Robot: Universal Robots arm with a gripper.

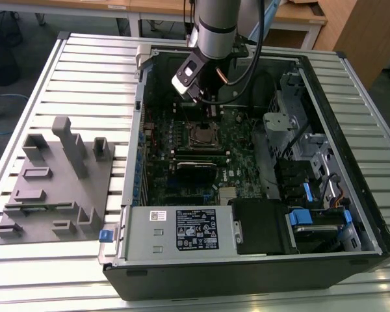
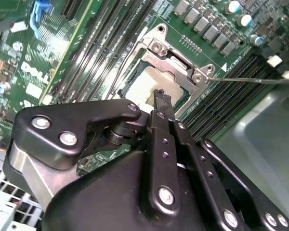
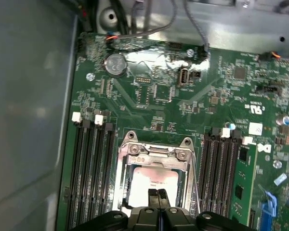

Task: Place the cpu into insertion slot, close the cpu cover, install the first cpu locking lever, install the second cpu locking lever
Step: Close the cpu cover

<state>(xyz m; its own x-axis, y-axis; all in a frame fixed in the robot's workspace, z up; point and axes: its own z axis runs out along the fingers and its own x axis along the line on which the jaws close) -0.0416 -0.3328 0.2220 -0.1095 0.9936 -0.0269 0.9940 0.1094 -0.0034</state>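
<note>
In the upper middle of the exterior view, the arm reaches down into the open computer case (image 1: 351,130), which lies on the slatted tabletop (image 1: 91,71). In both wrist views the hand (image 3: 158,195) hangs just over the socket with its fingertips pressed together and nothing visible between them. The cpu (image 3: 151,179) sits in the socket, and the cpu cover (image 3: 154,155) lies flat around it, framing its pale top. In the second wrist view a thin locking lever (image 2: 250,80) juts out sideways from the socket, unlatched. A grey fixture (image 1: 52,188) rests at the exterior view's left.
</note>
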